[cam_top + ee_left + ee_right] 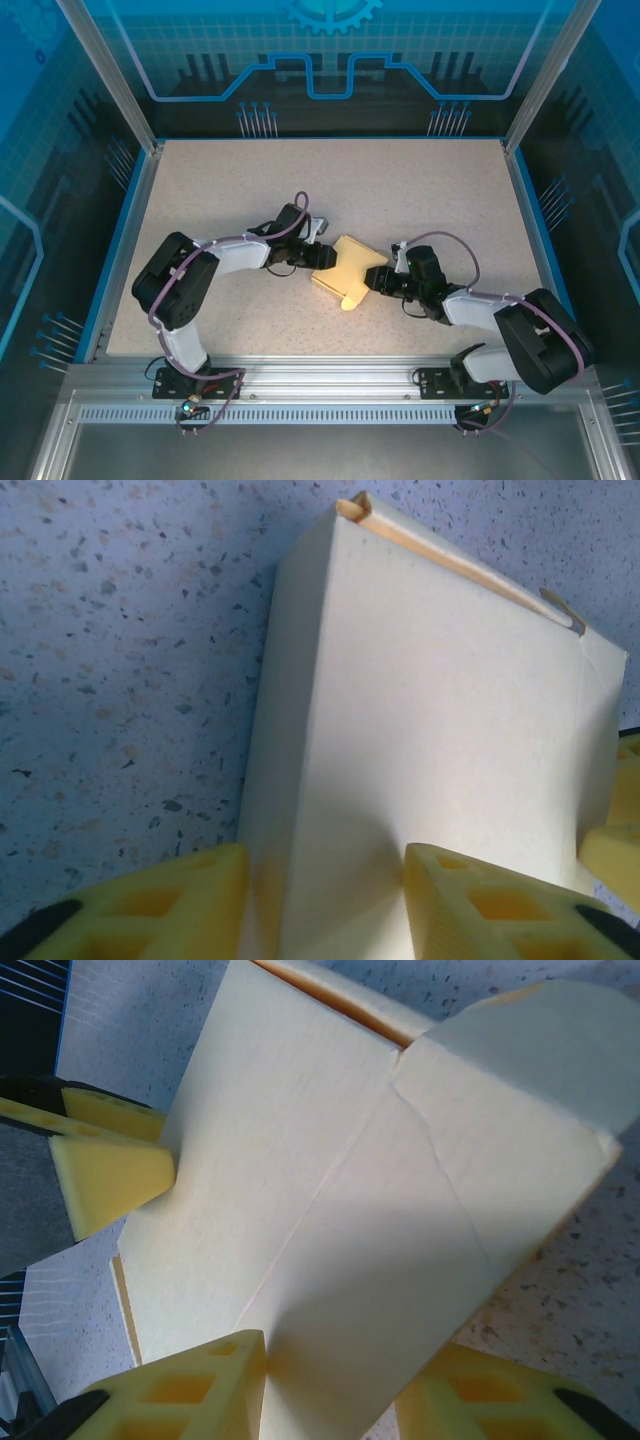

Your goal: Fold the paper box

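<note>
On the left, the left fingers stand apart, one against the long side edge of the paper box and the other over its broad pale face. Whether they squeeze the card, we cannot tell. From the right wrist we see their tips meeting the box's far edge. The left arm rises from its base at the near edge, bends at a raised elbow and stretches its forearm rightward, low over the tabletop.

The box lies flat on the tabletop near the middle, just between the two sets of fingers. One seam along its top edge gapes a little, and a rounded flap juts toward the near side.

On the right, the right fingers are also apart, and a creased panel of the box runs down into the gap between them. We cannot tell whether they pinch it. The right arm folds at its elbow by the near right corner and reaches leftward to the box.
</note>
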`<state>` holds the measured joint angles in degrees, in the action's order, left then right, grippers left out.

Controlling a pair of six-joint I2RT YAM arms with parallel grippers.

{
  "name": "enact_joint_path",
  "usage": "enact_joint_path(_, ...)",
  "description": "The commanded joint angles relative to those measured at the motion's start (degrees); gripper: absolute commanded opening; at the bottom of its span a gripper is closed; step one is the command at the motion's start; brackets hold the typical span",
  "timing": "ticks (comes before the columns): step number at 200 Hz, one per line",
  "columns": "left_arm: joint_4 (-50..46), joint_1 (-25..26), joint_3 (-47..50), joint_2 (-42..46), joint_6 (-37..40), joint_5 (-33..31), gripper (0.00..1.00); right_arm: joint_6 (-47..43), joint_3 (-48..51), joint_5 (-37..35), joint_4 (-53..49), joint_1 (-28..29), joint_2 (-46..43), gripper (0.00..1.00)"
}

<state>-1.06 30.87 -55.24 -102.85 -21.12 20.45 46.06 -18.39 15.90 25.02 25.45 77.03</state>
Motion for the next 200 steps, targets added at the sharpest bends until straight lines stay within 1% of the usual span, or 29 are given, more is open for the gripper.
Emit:
enact_joint_path(1, -1.46, -0.31, 0.05, -1.19, -0.77, 1.91, 0.4, -0.6, -1.8, 1.97, 2.7, -0.75, 1.83, 0.38)
enact_joint_path(29, -1.33, -0.46, 1.37, -1.02, -2.75, 2.56, 0.35, -0.23, -3.25, 3.78, 4.35, -0.75, 3.63, 0.39)
enact_joint_path(68, 3.98, -2.43, 4.96, -0.56, -8.1, 6.54, 0.28, 1.12, -4.62, 5.69, 6.43, -0.58, 4.09, 0.4)
enact_joint_path(96, 7.21, -3.68, 6.91, -0.87, -10.84, 8.92, 0.26, 1.47, -5.14, 5.85, 6.47, -0.15, 3.48, 0.4)
enact_joint_path(126, 8.61, -4.55, 7.96, -1.85, -11.99, 10.23, 0.25, 1.35, -5.6, 5.81, 5.77, 0.01, 2.47, 0.41)
enact_joint_path(147, 10.75, -5.97, 9.33, -1.88, -13.31, 11.55, 0.24, 0.9, -5.86, 4.9, 3.24, 0.04, 0.46, 0.42)
enact_joint_path(176, 11.21, -6.93, 9.92, -1.85, -13.39, 11.85, 0.24, -1.1, -6.58, 1.72, -3.48, 0.1, -3.37, 0.48)
enact_joint_path(200, 13.43, -7.93, 10.86, -2.3, -14.43, 13.15, 0.22, -1.74, -7.01, 0.31, -6.72, 0.1, -4.13, 0.5)
